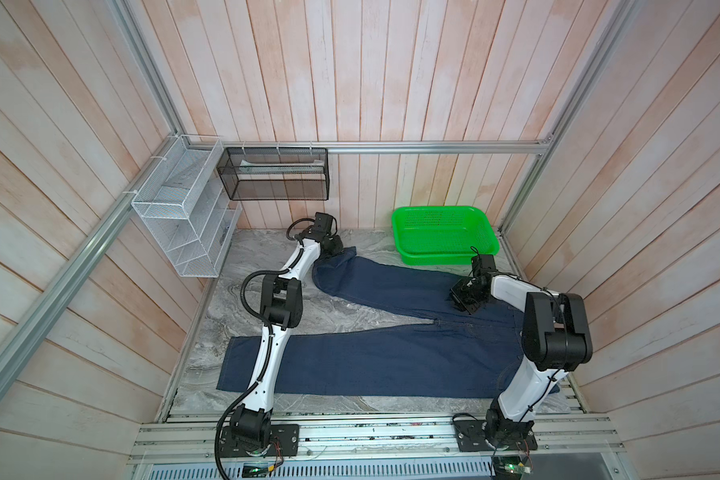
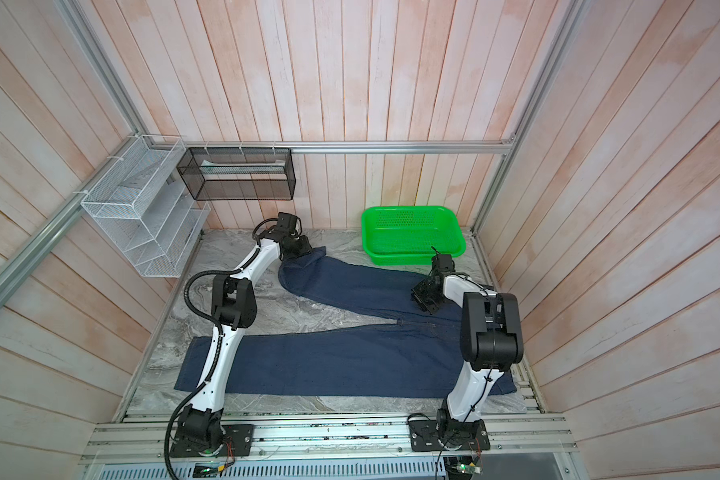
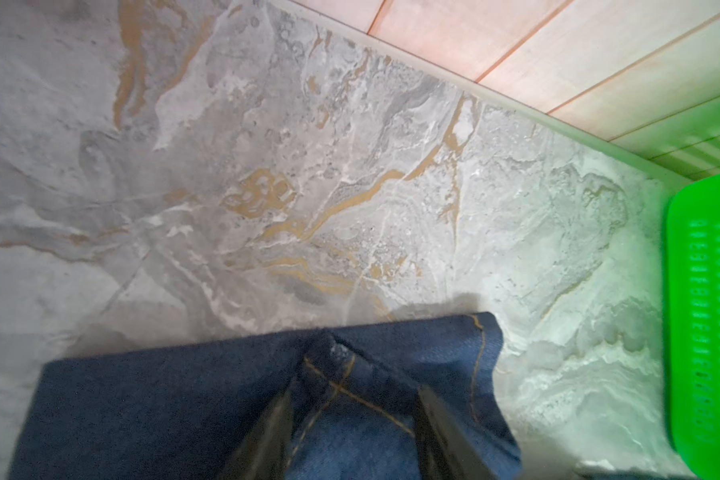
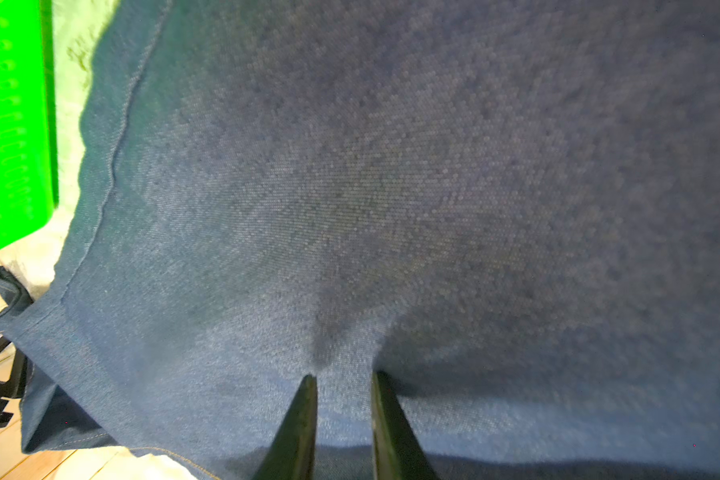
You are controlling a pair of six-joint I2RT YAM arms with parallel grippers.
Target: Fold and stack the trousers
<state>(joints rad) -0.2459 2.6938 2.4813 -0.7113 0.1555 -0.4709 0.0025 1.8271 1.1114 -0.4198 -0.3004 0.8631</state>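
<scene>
So the trousers (image 1: 371, 361) are spread in a wide V on the worktop (image 1: 329, 318), hems at the left and waist at the right, with nothing folded yet. At the far leg's hem the left gripper (image 3: 356, 395) is set with its fingers (image 3: 267, 432) either side of a bunched ridge of denim. Whether that's actually pinched can't be told. Further right, the right gripper (image 4: 341, 376) is clamped on a small pucker of cloth near the hip, fingers nearly together. Probably the far leg is meant to be carried onto the near one.

A white wire rack (image 1: 175, 216) and a black mesh basket (image 1: 275, 174) are hung well clear, but the green basket (image 1: 441, 259) is parked just beside the far leg, so it could get clipped.
</scene>
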